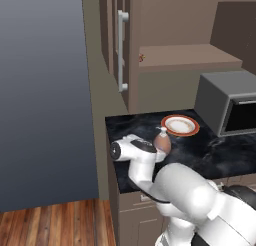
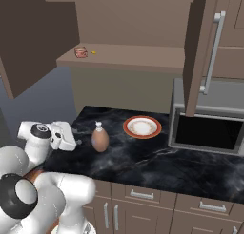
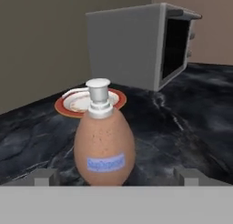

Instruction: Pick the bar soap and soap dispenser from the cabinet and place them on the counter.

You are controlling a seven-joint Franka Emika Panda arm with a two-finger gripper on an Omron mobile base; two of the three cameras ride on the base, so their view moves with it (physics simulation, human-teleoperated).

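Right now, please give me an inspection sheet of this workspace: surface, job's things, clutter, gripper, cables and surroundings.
Surface: black marble counter, dry, unbroken.
Job's things: soap dispenser upright on the counter, left of the plate; a small orange-tan item, probably the bar soap, on the cabinet shelf.
Clutter: orange-rimmed plate on the counter; small reddish item on the shelf.
Gripper: gripper open, fingertips on either side of the dispenser, apart from it.
Cables: nothing seen.
Surroundings: grey microwave at the right; cabinet doors open.
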